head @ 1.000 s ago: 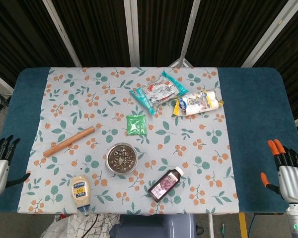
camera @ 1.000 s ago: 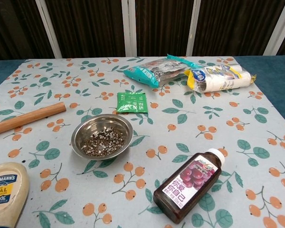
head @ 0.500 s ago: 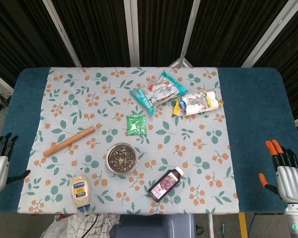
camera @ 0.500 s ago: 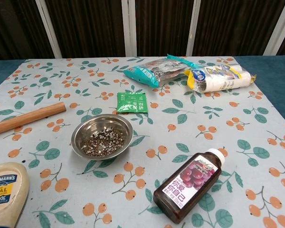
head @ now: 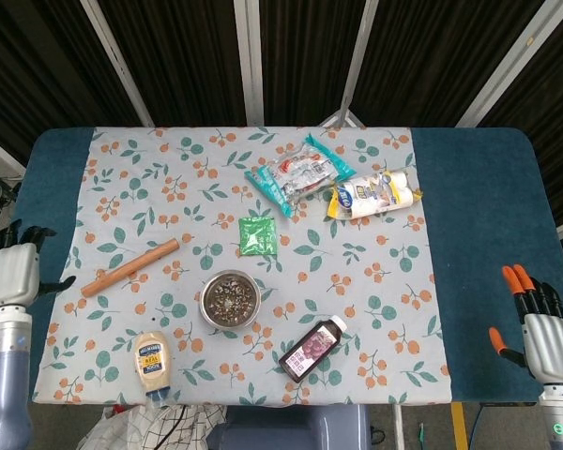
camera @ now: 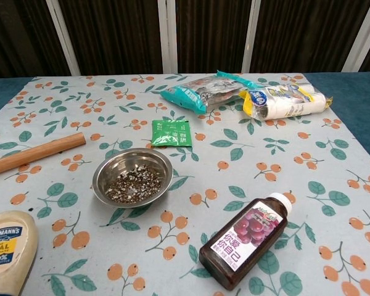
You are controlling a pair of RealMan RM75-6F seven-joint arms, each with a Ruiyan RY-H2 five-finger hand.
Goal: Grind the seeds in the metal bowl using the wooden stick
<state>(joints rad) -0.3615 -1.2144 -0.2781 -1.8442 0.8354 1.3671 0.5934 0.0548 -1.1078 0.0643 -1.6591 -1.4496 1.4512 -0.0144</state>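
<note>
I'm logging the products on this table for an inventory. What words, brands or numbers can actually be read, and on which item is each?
"HELLMANN'S", then "REAL": on the mayonnaise bottle; the line below is cut off.
Chinese characters on the dark juice bottle: too small to read surely.
Print on the green sachet, teal snack bag and yellow-and-blue pack: blurred, unreadable.

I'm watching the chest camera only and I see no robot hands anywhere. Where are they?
Observer: The left hand is at the table's left edge, left of the wooden stick, holding nothing.
Operator: And the other one?
Observer: The right hand is by the right front corner, fingers apart, empty.
Operator: Does the stick run off the table?
Observer: No, its whole length lies on the cloth, left of the metal bowl.
</note>
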